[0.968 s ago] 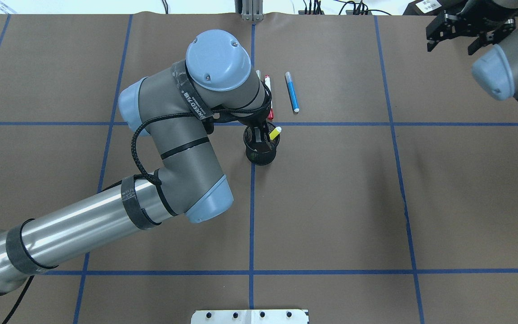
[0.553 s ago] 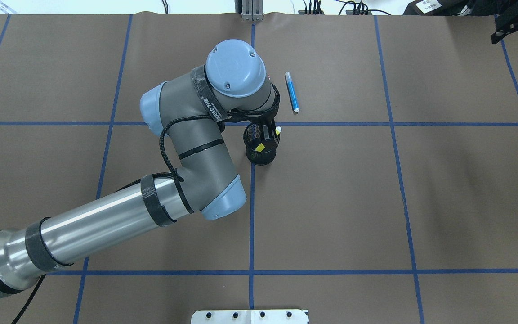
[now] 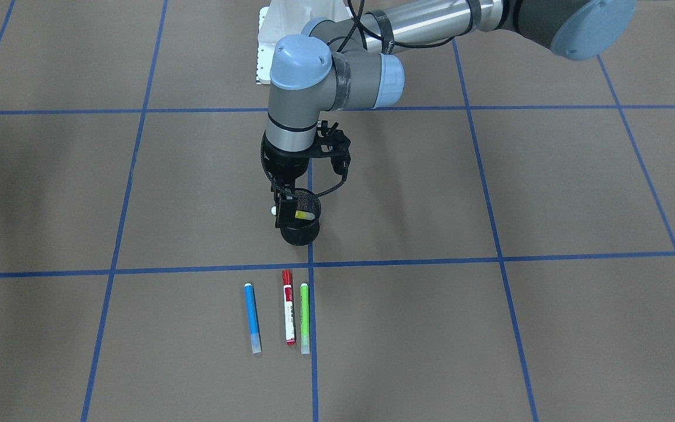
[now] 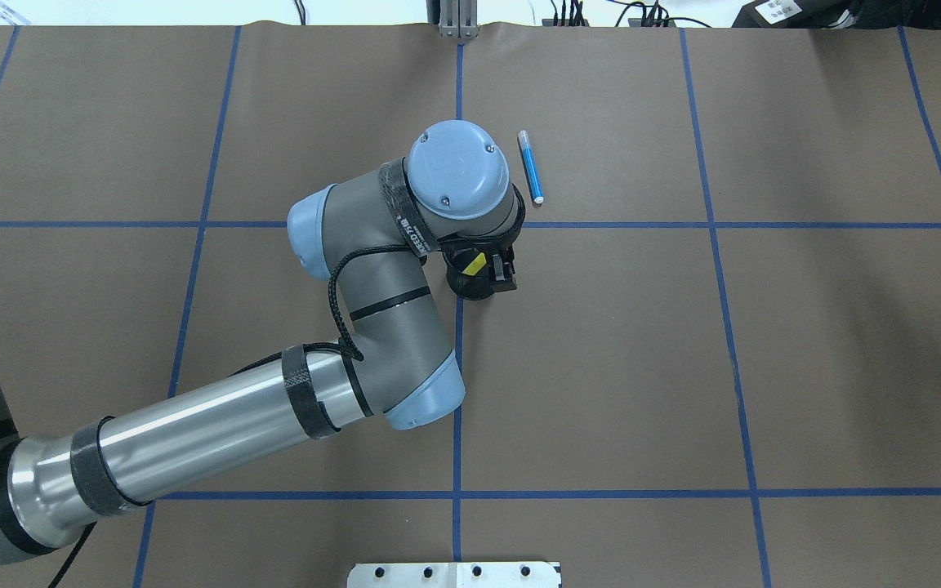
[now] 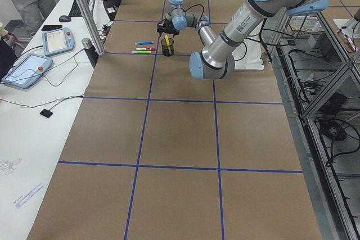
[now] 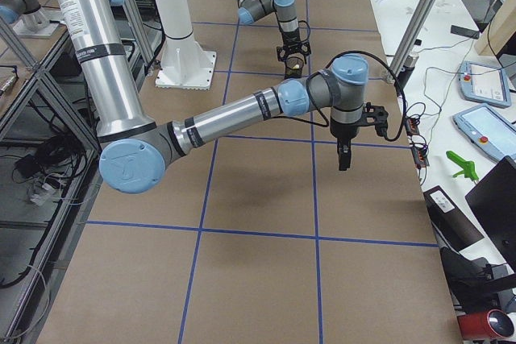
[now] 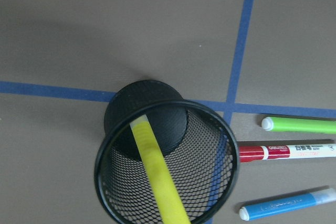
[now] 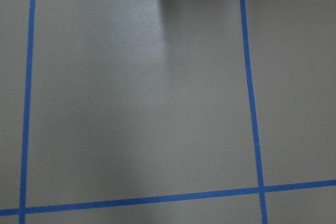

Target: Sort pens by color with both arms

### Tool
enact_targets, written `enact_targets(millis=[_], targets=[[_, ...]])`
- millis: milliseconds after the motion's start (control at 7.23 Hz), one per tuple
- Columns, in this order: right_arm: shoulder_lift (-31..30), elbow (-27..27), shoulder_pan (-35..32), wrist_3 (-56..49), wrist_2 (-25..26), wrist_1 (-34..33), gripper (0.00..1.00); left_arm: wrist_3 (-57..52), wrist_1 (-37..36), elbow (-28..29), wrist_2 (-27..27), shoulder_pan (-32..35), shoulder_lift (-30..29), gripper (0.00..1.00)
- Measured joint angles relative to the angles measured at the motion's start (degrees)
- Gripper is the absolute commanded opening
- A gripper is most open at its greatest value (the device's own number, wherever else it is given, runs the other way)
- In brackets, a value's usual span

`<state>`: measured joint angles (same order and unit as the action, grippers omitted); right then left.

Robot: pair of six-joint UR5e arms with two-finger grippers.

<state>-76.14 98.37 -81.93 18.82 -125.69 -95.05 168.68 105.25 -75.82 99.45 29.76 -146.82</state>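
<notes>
My left gripper (image 3: 283, 214) reaches down into the black mesh cup (image 3: 299, 234) and is starting to close on the yellow pen (image 3: 304, 215), which leans in the cup. In the overhead view the gripper (image 4: 503, 273) is at the cup's right rim (image 4: 470, 287), with the yellow pen (image 4: 475, 263) inside. The left wrist view shows the pen (image 7: 157, 174) crossing the cup (image 7: 118, 182). The blue pen (image 3: 251, 316), red-capped white pen (image 3: 288, 313) and green pen (image 3: 304, 316) lie side by side beyond the cup. My right gripper (image 6: 344, 157) hangs over the table's far right; it is open.
The left arm's wrist hides the red and green pens in the overhead view; only the blue pen (image 4: 531, 167) shows there. The white pedestal base (image 4: 454, 574) is at the near edge. A metal post (image 4: 457, 20) stands at the far edge.
My left wrist has moved right and nearer over the cup, and the yellow pen no longer sticks out to the right. My right gripper has moved right, almost out of the overhead view.
</notes>
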Motion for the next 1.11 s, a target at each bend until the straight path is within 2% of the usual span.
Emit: enact_targets(millis=[138, 415, 1106], targets=[[-3.19, 1.65, -0.89, -3.49, -0.68, 0.21, 1.00, 0.31, 0.03, 0.08, -0.26, -0.36, -0.07, 0.76], [-7.56, 1.21, -4.36, -13.26, -2.21, 0.17, 1.00, 0.61, 0.07, 0.18, -0.40, -0.62, -0.18, 0.72], [-8.84, 0.19, -6.53, -16.26, -2.49, 0.42, 1.00, -1.23, -0.40, 0.08, -0.40, -0.41, -1.20, 0.71]])
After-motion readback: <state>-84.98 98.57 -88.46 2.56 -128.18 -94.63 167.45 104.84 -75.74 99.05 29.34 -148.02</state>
